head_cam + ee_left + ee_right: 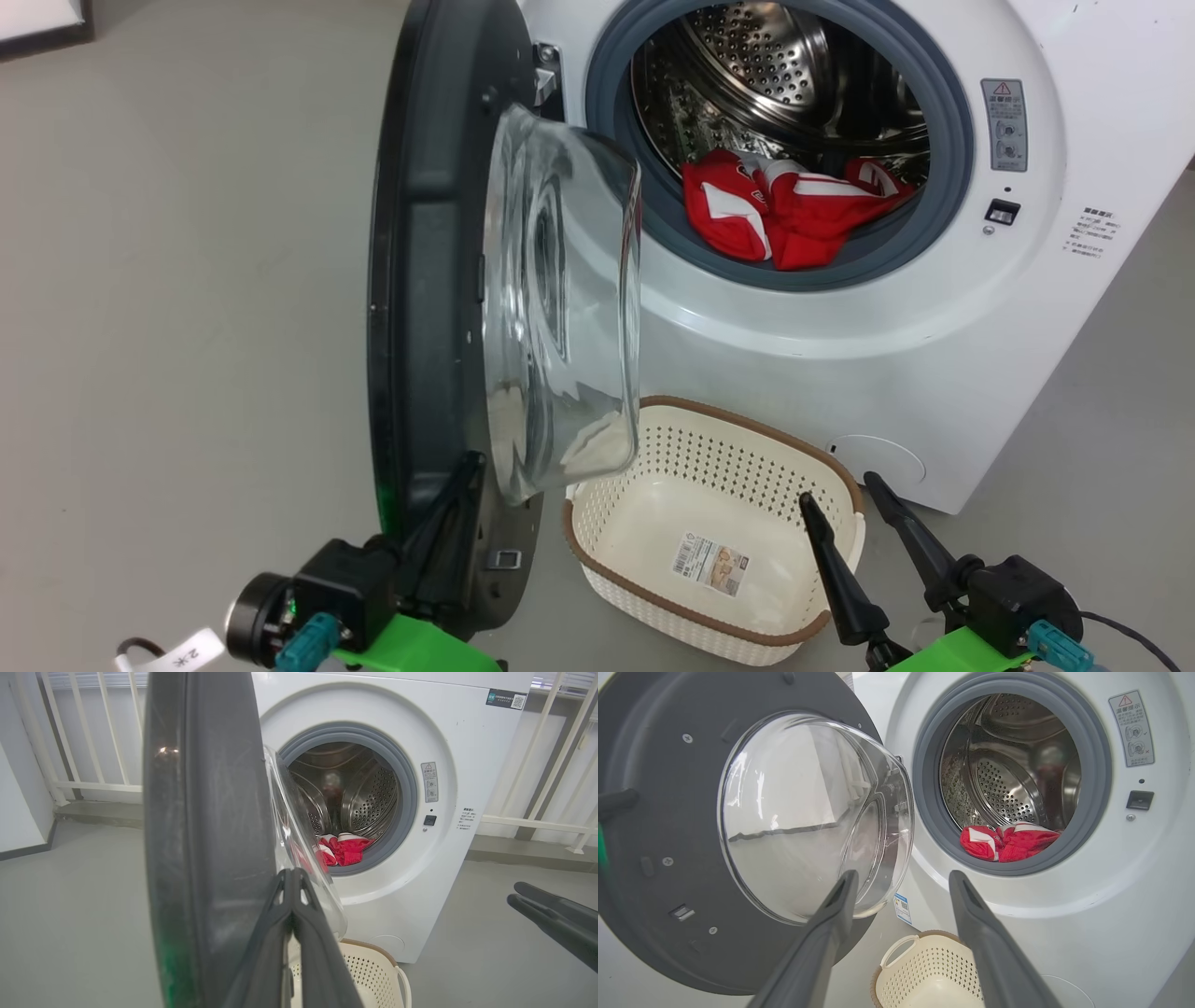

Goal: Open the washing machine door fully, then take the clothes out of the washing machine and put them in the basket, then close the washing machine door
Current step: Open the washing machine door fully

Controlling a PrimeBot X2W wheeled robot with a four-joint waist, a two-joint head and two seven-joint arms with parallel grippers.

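Left hand (471, 462), closed, sits at the washing machine door's (420, 280) lower rim.

The washing machine (1074, 308), a white boxy front-loader, stands on the floor with its round opening uncovered, showing a grey rubber seal (948, 140) and a perforated steel drum (775, 56). Its door (425, 280), hinged at the left, is swung out towards the near side and seen almost edge-on: a wide black rim with a clear glass bowl (560, 308) bulging to the right. The clothes (784, 215), bright red with white panels, lie bunched at the near bottom of the drum, against the seal. The basket (747, 425), cream perforated plastic with a brown rim, sits upright on the floor just before the machine, right of the door's lower edge, a sticker (711, 565) on its base.
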